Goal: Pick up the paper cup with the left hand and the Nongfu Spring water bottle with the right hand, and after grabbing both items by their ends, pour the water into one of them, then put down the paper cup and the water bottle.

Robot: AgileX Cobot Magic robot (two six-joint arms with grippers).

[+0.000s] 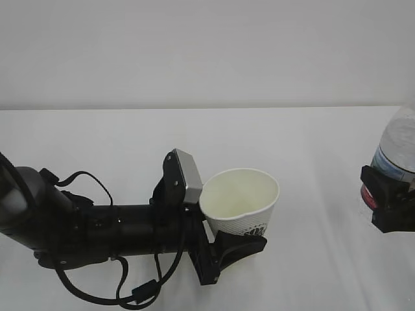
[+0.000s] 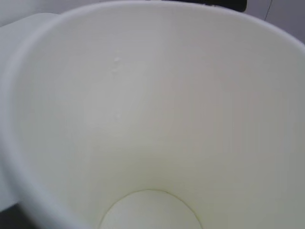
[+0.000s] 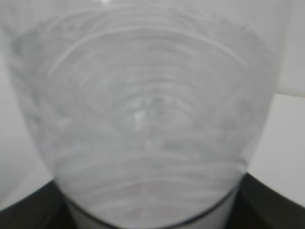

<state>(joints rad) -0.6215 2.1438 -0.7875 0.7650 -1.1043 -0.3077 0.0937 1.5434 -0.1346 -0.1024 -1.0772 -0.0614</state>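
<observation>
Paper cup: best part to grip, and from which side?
Low on the wall, near the base, coming in from the left side. The paper cup tapers downward and its wide mouth must stay clear for pouring, so the rim is out. That is where the left hand grips it now, with the mouth facing up.

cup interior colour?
Cream, plain, no print inside the paper cup. The left wrist view shows it best.
</observation>
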